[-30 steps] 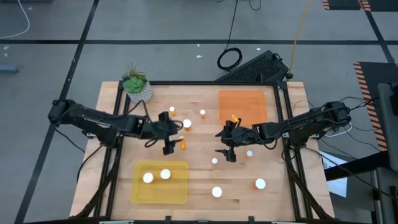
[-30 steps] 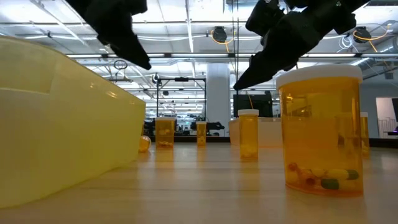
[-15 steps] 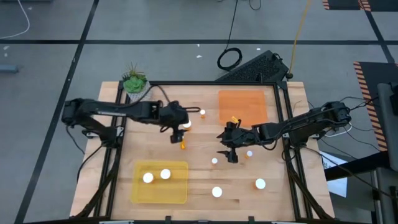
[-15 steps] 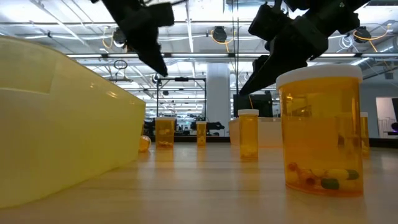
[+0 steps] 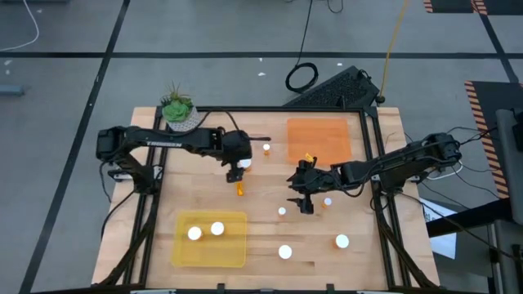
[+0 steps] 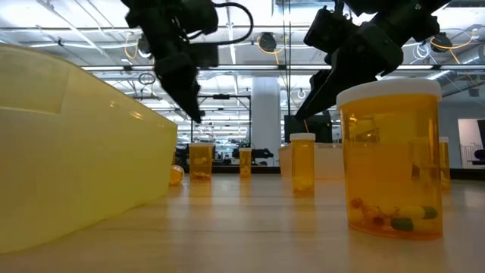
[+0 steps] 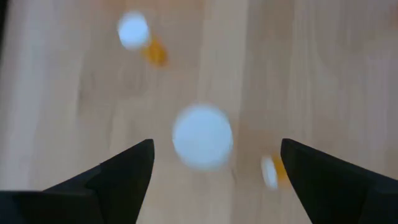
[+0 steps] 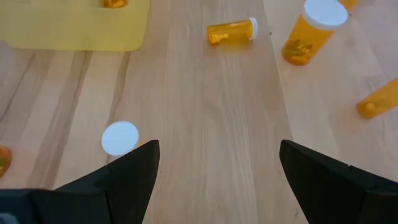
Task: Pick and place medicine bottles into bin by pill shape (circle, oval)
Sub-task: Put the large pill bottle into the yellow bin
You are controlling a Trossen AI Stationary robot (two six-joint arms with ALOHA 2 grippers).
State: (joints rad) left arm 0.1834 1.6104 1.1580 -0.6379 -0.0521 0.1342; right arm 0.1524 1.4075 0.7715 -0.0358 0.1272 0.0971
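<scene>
Bottles (image 5: 284, 251) sit scattered upright over the wooden table (image 5: 261, 237), white caps up, exactly where they stood a second ago; none has shifted. Two of them stand inside the yellow tray (image 5: 209, 239) near the front left, and one lies on its side in the orange tray (image 5: 319, 140) at the back right. A narrow bottle (image 5: 239, 189) lies toppled on the bare wood near the middle.

What I see changed is my left arm. A second ago its gripper hung by that toppled bottle; now the left gripper (image 5: 234, 171) has swung toward the back of the table and hangs over a wide-capped bottle (image 5: 244, 162) standing just behind the toppled one. In the left wrist view that white cap (image 7: 202, 137) shows between the two dark fingers (image 7: 118, 174), which are spread wide and touch nothing. The picture is smeared, so I cannot judge how far above the cap they are.

My right gripper (image 5: 299, 200) has hardly moved, poised right of centre above the wood, its fingers (image 8: 124, 177) also wide apart and empty, with a small bottle (image 5: 282, 211) just in front and another (image 5: 328, 202) beside it.

A potted plant (image 5: 180, 113) stands at the back left corner.
</scene>
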